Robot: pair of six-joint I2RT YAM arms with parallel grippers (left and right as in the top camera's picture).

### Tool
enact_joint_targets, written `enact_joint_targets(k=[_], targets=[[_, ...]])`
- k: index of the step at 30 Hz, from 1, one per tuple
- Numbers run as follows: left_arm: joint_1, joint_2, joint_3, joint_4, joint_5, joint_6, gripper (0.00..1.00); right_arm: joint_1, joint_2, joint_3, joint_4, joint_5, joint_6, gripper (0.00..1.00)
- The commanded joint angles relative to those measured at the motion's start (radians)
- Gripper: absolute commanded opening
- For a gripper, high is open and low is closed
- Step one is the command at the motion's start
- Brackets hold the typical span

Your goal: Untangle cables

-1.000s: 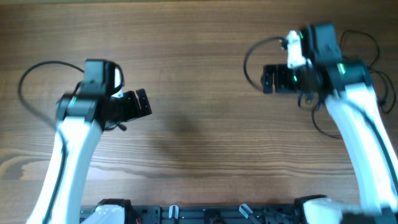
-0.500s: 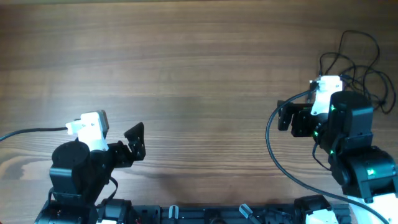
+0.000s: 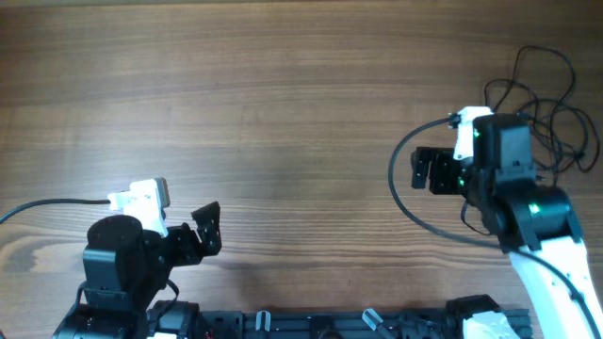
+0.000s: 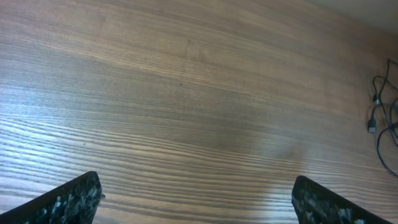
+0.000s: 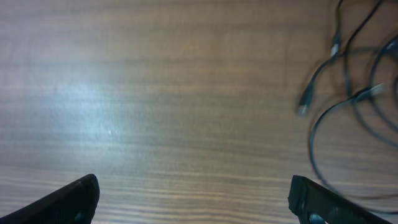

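Stalemate at the counter (image 3: 283,104): nothing gripped yet.
Over at 3 o'clock the cables (image 3: 545,105) lie in a loose bunch, partly under the right arm. The right hand (image 3: 422,171) is spread wide and empty, pointing toward 9 o'clock, away from them. The left hand (image 3: 209,229) is at 7 o'clock, equally wide and bare, well apart from the cords. The danger, I'd say, is pinching several strands at once and cinching the knot, or dragging the bunch off the counter's 3 o'clock edge.

Likely a robotics lab bench: two robot arms (image 3: 528,212) at a bare wood-grain table (image 3: 283,94).
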Motion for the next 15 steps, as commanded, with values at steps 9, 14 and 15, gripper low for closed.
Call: enact_joint_targets(k=[9, 14, 15], targets=[[-0.005, -0.005, -0.007, -0.01, -0.006, 0.02, 1.0, -0.054, -0.676, -0.605, 0.813, -0.117, -0.035, 0.99], [-0.005, -0.005, -0.007, -0.01, -0.006, 0.02, 1.0, -0.054, -0.867, -0.694, 0.815, -0.02, -0.035, 1.0], [-0.005, -0.005, -0.007, -0.01, -0.006, 0.02, 1.0, -0.055, -0.892, -0.705, 0.817, -0.006, -0.035, 1.0]])
